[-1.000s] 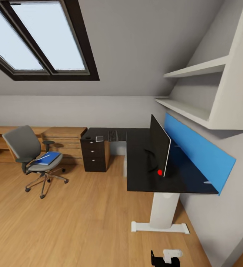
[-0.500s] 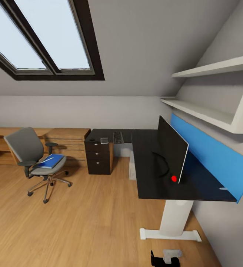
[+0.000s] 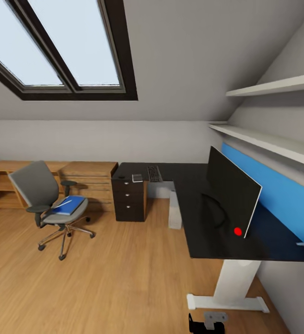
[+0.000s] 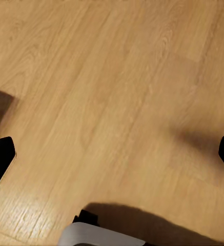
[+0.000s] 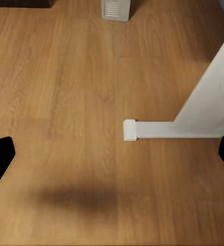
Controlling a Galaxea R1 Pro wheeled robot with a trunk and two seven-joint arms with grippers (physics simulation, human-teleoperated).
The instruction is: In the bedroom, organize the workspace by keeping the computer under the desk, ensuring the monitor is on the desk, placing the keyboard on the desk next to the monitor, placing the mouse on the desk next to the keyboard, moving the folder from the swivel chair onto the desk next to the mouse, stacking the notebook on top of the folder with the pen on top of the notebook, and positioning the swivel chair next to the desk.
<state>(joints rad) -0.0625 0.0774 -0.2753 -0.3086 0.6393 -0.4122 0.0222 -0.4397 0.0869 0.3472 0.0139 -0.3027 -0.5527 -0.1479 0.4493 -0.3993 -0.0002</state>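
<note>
Head view, nearest first: the desk's [image 3: 203, 241] white pedestal leg [image 3: 235, 283] stands on the wood floor [image 3: 115, 278], carrying the long black L-shaped top. On that top the monitor [image 3: 233, 195] stands upright on its curved stand, its red dot at a lower corner, in front of a blue wall panel [image 3: 281, 199]. Under the desk, the light grey computer [image 3: 174, 211] sits on the floor. Further along the top lies the keyboard [image 3: 154, 174], with a small grey object [image 3: 137, 177] beside it above the black drawers [image 3: 129, 200]. Well apart, the swivel chair [image 3: 47, 204] holds the blue folder [image 3: 70, 205] on its seat, a whitish pen [image 3: 63, 203] on top. Both wrist views show the left gripper [image 4: 112, 154] and right gripper [image 5: 112, 154] spread wide, holding nothing, over bare floor.
</note>
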